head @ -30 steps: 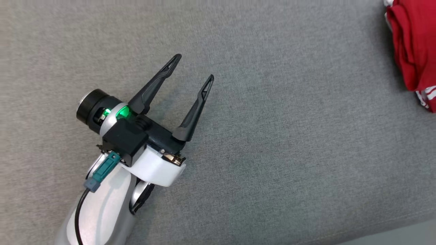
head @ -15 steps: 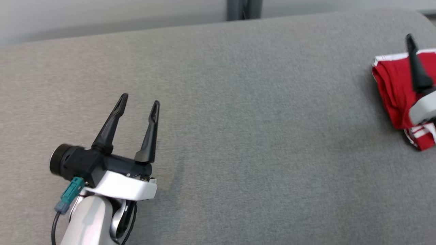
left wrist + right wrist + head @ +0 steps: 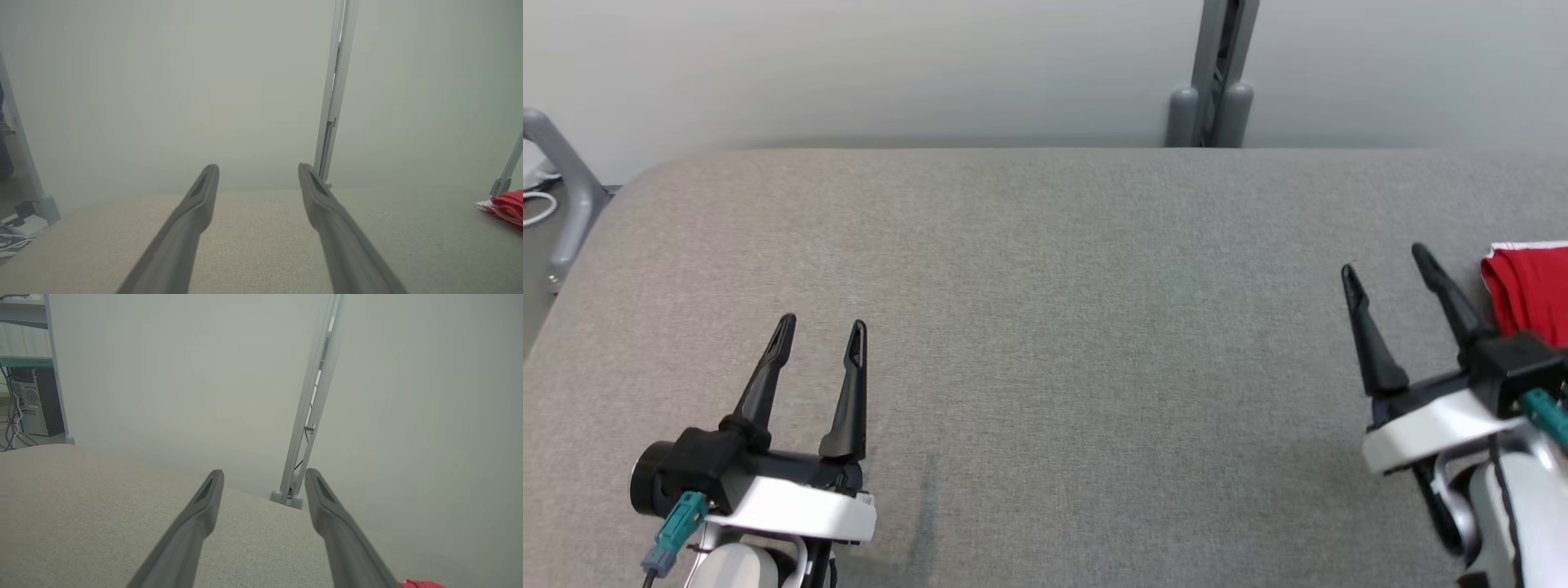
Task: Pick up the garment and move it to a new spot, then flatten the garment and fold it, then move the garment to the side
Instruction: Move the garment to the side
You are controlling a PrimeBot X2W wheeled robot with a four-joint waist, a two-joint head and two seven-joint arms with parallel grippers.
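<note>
Left tool (image 3: 822, 323) and right tool (image 3: 1384, 261) agape — red garment (image 3: 1531, 294) beside the latter

Head camera looks down on a grey fabric tabletop (image 3: 1045, 286); 2 low wrist cameras share its grey metal post (image 3: 1214, 65).

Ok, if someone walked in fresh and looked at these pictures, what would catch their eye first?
The red garment at the far right edge of the grey table stands out most against all the grey. Next come the two dark-fingered grippers: the left gripper low on the left and the right gripper next to the garment, both open and holding nothing.
</note>
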